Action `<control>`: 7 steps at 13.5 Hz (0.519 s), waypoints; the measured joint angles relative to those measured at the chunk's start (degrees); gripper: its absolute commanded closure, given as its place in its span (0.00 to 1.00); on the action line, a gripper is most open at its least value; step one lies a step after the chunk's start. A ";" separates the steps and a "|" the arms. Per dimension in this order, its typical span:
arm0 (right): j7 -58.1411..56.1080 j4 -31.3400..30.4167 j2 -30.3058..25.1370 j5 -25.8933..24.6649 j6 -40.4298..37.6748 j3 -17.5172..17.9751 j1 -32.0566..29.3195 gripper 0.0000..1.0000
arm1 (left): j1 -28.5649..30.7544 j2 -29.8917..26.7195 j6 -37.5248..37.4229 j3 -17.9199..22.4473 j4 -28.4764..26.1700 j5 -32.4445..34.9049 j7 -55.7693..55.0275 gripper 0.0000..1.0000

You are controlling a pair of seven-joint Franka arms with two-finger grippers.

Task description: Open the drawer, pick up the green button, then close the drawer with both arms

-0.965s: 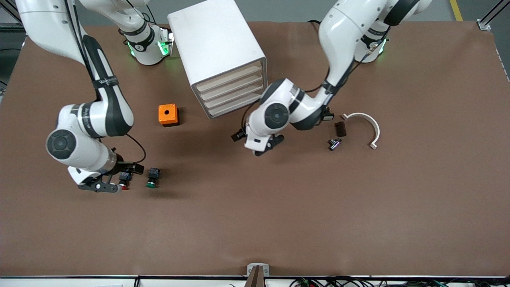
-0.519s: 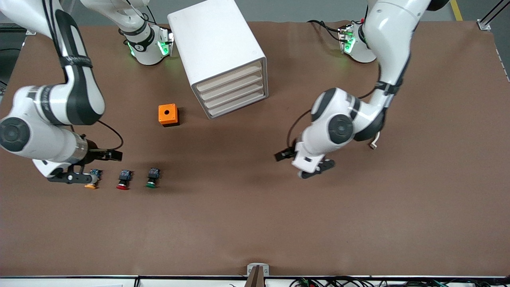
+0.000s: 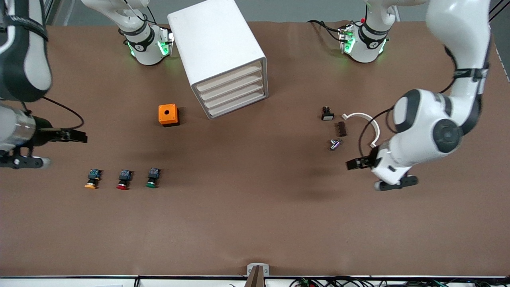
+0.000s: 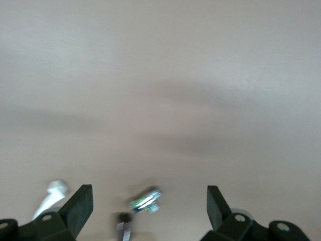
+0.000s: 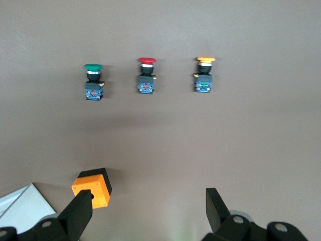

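Observation:
The white cabinet point(image 3: 217, 48) stands near the robots' bases, and every drawer point(image 3: 231, 93) in it is pushed in. The green-capped button point(image 3: 152, 177) point(image 5: 93, 80) lies on the table, nearer the front camera than the cabinet. My right gripper point(image 3: 24, 162) point(image 5: 149, 208) hangs open and empty at the right arm's end of the table, apart from the buttons. My left gripper point(image 3: 396, 183) point(image 4: 149, 206) is open and empty too, over bare table toward the left arm's end. A blurred small metal part point(image 4: 145, 199) shows under it.
A red-capped button point(image 3: 124, 179) and an orange-yellow-capped button point(image 3: 92, 179) lie in a row beside the green one. An orange box point(image 3: 168, 114) sits beside the cabinet. A white curved piece point(image 3: 366, 123), a dark block point(image 3: 340, 128) and small parts point(image 3: 335, 144) lie near the left arm.
Both arms have swung outward. The right gripper left the buttons for its table end. The left gripper moved from in front of the cabinet past the small parts. Both stayed open.

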 measured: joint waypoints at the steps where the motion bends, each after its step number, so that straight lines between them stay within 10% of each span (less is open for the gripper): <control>1: -0.32 0.07 -1.26 0.00 -0.88 0.00 -0.53 0.00 | 1.57 -1.69 -2.20 -0.01 -0.29 0.10 2.31 0.00; 7: -0.34 0.22 -6.09 -0.09 -3.99 0.12 -0.81 0.00 | 8.00 -13.64 -6.08 0.03 -6.18 0.20 12.03 0.00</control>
